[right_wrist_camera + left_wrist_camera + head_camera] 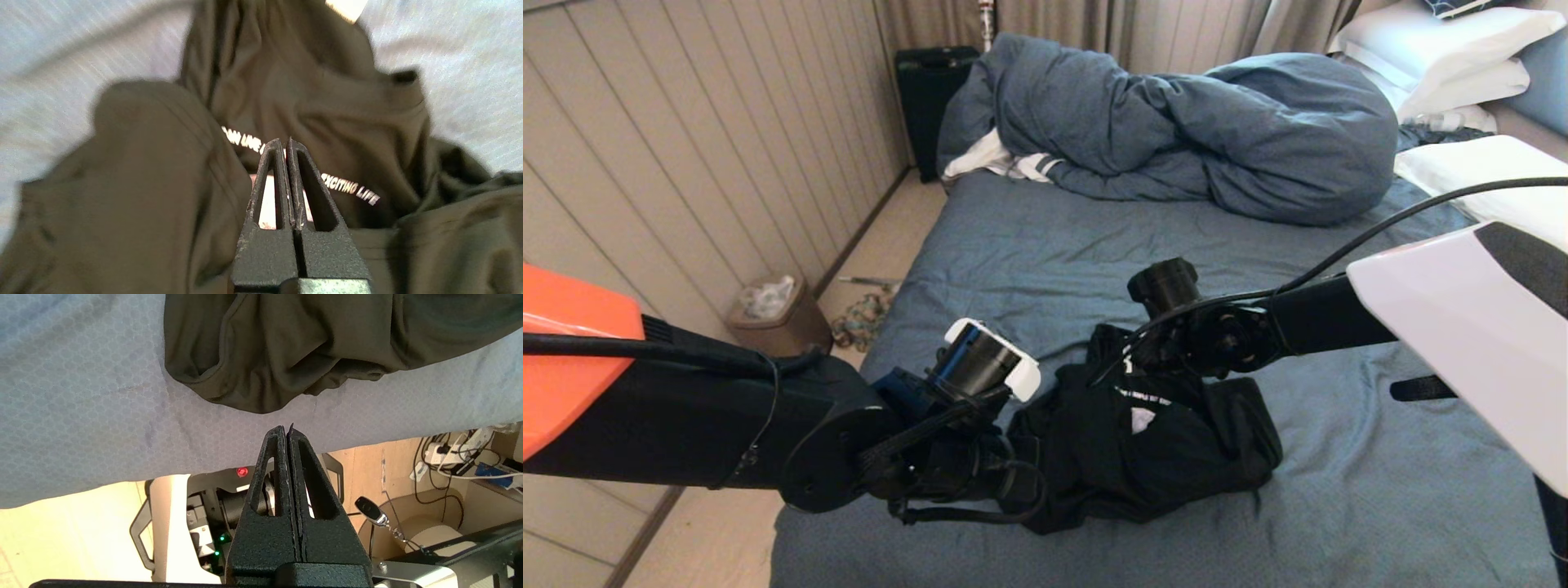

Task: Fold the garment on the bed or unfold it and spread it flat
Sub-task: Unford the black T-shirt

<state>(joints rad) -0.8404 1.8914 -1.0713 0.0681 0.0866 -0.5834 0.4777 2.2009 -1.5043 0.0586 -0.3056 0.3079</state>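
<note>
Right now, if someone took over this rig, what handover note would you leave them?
Left gripper: shut, empty, just off the garment's near edge.
Right gripper: shut, empty, over the garment's middle above the white lettering.
Garment: crumpled in a heap on the bed, near its foot; duvet bunched at the far end.
Done: nothing visible; not folded, not flat.
Left: grasp the edges and spread or fold it.

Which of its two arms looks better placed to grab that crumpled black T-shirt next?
Probably the right. The right gripper, shut and empty, hangs directly over the garment. The left gripper, also shut, sits off the shirt's edge over bare bed sheet.
</note>
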